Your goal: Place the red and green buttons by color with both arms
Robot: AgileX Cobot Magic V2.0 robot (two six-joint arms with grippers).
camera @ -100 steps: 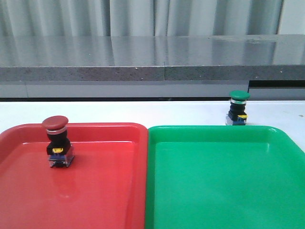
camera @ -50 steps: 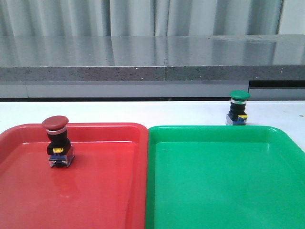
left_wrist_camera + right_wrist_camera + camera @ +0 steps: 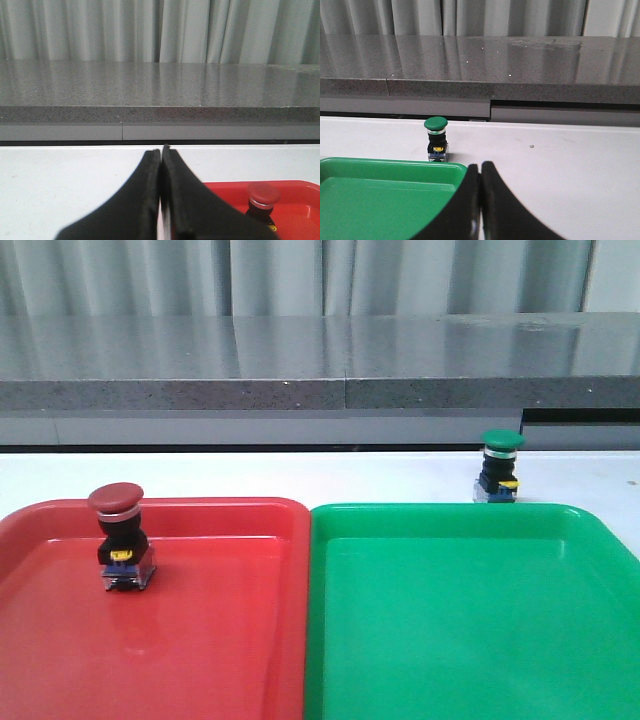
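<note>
So red button (image 3: 120, 540) sits in red tray (image 3: 230, 640), green button (image 3: 499, 468) on tabletop (image 3: 300, 475) behind green tray (image 3: 460, 620); both jaws closed, empty; right arm's pickup looks next.

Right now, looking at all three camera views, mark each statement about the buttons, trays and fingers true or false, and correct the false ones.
1. The red button stands upright inside the red tray. True.
2. The green button sits inside the green tray. False: it stands on the white table, just beyond the tray's far rim.
3. The left gripper has its fingers pressed together. True.
4. The right gripper holds the green button. False: its fingers are shut on nothing; the button stands apart on the table.
5. The green tray holds two buttons. False: no button is in it.
</note>
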